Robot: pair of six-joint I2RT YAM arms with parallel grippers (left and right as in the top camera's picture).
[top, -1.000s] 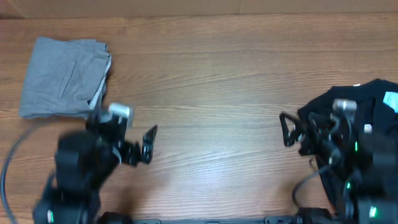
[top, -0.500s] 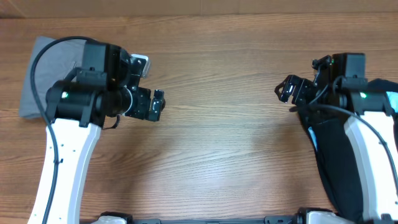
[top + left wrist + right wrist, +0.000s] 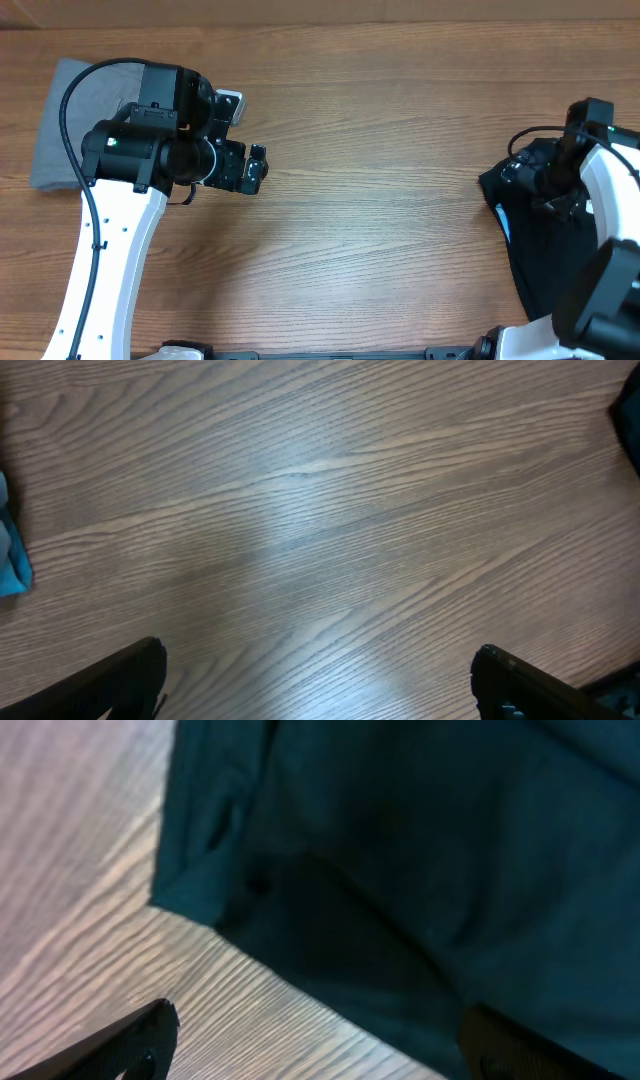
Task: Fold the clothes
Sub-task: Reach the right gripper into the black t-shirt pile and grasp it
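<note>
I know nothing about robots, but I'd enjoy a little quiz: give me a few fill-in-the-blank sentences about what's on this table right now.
The folded garment beside the left arm is ____ in colour.
The left claw hangs open over the bare ____ of the tabletop.
The right claw, fingers spread, is poised above a clothing pile coloured ____.
Missing words: grey; wood; black.
</note>
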